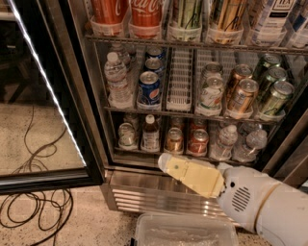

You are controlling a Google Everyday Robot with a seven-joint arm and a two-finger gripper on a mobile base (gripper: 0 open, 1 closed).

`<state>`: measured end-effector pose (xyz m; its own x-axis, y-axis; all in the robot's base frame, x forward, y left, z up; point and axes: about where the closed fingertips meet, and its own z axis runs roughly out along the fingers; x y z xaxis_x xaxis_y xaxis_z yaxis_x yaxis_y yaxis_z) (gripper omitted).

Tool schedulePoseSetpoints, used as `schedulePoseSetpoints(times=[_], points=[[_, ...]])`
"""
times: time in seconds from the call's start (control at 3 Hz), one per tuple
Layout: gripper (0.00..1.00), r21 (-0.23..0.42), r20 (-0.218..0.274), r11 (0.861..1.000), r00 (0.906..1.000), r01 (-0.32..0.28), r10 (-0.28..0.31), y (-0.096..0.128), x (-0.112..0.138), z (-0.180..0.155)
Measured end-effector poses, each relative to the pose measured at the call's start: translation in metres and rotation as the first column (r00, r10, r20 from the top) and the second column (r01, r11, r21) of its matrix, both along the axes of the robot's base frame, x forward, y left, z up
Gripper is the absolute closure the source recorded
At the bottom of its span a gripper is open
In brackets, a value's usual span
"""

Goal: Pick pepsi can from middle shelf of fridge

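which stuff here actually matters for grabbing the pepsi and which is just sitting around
For the job: pepsi can, front of its lane; middle shelf; fridge; gripper, low by the fridge's base.

Just lying about: water bottle; copper-brown cans; green cans; floor cables; clear plastic bin.

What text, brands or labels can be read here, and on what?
"Coca-Cola" script, partly cut off: red can on the top shelf.
Round logo only, no readable word: pepsi can on the middle shelf.
Lettering on the white top-right container: too blurred.
All other labels: unreadable.
The gripper, low before the fridge base, bears no text.
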<state>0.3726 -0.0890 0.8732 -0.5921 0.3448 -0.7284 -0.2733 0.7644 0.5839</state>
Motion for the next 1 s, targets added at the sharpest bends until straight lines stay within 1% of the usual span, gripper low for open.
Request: schedulePoseSetpoints(times=[0.33,0.67,1.0], points=[[0.00,0.139,-0.013,0.976,0.9855,-0.166,0.169,0.005,0.002,0.007],[0.00,0.262,0.031,0.913,0.9483,-0.313,0.316,0.009,-0.003,0.016],[0.00,0.279,0.036,0.896,0.9364,-0.345,0.349,0.015,-0.011,0.019]])
